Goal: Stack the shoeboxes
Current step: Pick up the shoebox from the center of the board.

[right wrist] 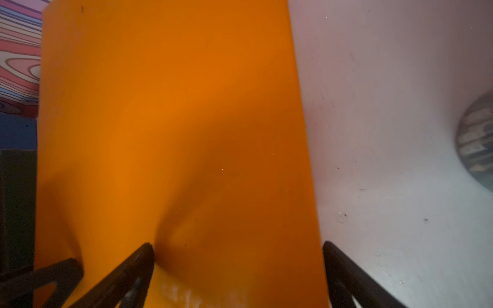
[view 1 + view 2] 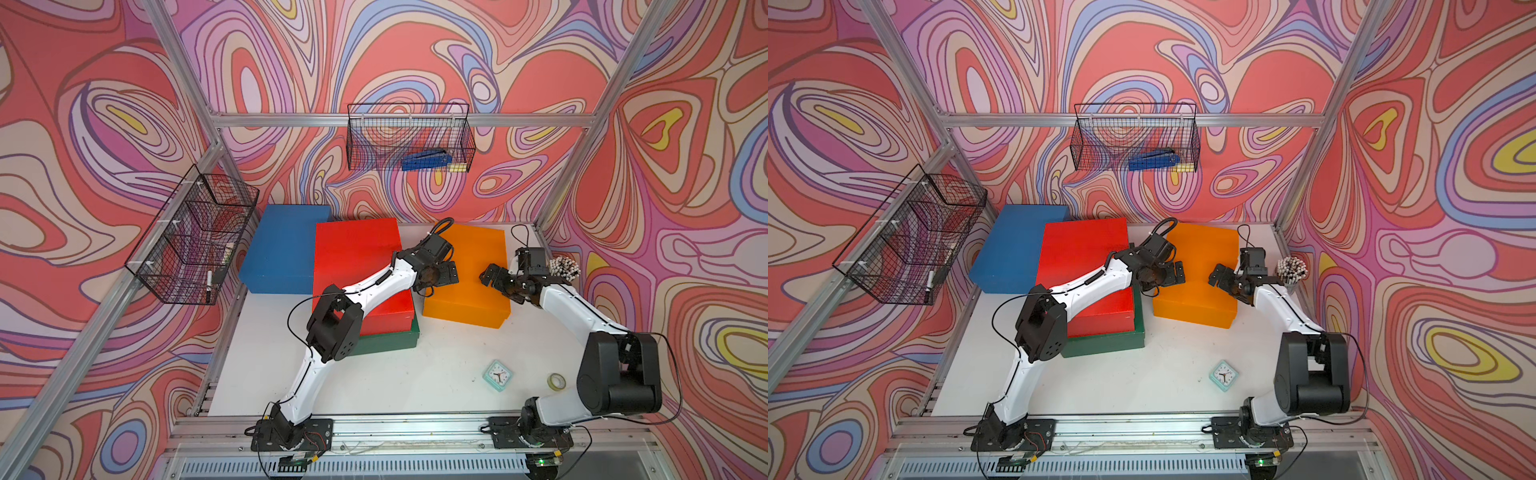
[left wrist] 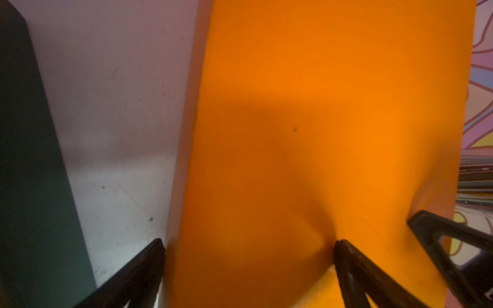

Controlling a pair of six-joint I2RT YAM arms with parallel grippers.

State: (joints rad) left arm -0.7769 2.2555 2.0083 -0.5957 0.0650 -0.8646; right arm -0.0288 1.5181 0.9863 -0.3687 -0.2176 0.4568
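The orange shoebox (image 2: 471,249) lies flat on the white table at the right rear. My left gripper (image 2: 440,276) is open over its left long edge. In the left wrist view one finger (image 3: 149,264) hangs beside the box and the other sits on the orange lid (image 3: 293,106). My right gripper (image 2: 496,278) is open over the opposite edge. Its wrist view shows one finger (image 1: 133,266) on the lid (image 1: 173,106) and one past the edge. The red shoebox (image 2: 357,257) rests on the dark green shoebox (image 2: 386,343). Behind them, at the left, stands the blue shoebox (image 2: 282,245).
A mint-green clock (image 2: 497,375) and a tape roll (image 2: 555,381) lie on the table (image 2: 415,374) near the right arm's base. A cup of pens (image 2: 564,268) stands just right of the right gripper. Wire baskets hang on the left wall (image 2: 195,237) and back wall (image 2: 409,137).
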